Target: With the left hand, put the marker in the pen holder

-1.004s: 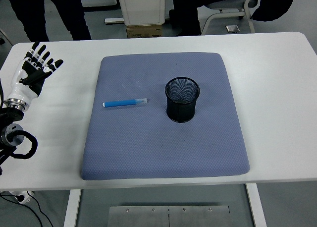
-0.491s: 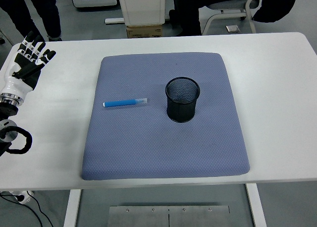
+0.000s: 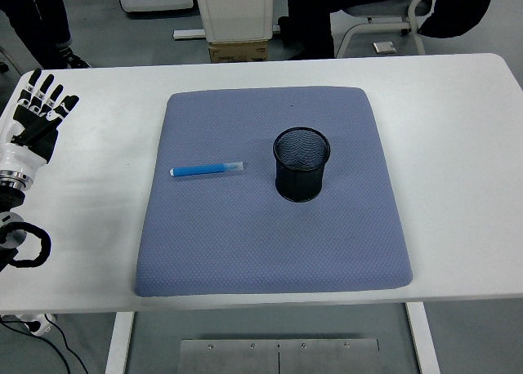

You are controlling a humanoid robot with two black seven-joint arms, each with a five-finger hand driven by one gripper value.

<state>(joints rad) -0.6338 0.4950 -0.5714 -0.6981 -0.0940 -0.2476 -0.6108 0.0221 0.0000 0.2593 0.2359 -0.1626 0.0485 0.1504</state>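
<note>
Blue marker flat on grey mat, left of mesh pen holder; likely light, stiff, slick — pinch mid-barrel. Left robot hand spread, empty, at bench edge.

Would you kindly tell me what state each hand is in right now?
Left hand: open, fingers spread, holding nothing, at the table's left edge.
Right hand: not in view.

A blue marker lies flat left of my upright, empty black mesh pen holder, apart.
</note>
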